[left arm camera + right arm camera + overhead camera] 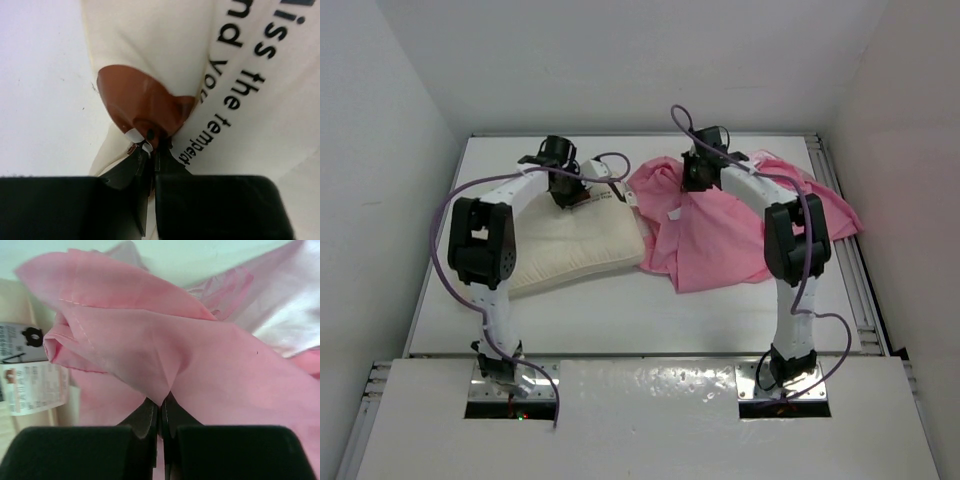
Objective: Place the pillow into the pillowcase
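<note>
Two-arm station at the gripping stage. The pillow is lying flat on the left half of the table, and the pillowcase is lying crumpled on the right half, its left edge appearing to touch the pillow's right side. The left gripper is reaching the pillow's far edge, its jaws pressed together on a small pinch of cream fabric at the brown mark. The right gripper is clamping a raised fold of pink satin near the pillowcase's far left corner; whether it is holding one layer or both cannot be told. Likely failures: the thin pinch is carrying a plump cushion and may be slipping free under a lift; the satin is slick and may be sliding out of the jaws; a grip through both layers would be keeping the mouth shut against the pillow. Counted: one pillow, one pillowcase, two arms, two grippers, and two printed labels at the left of the right wrist view.
</note>
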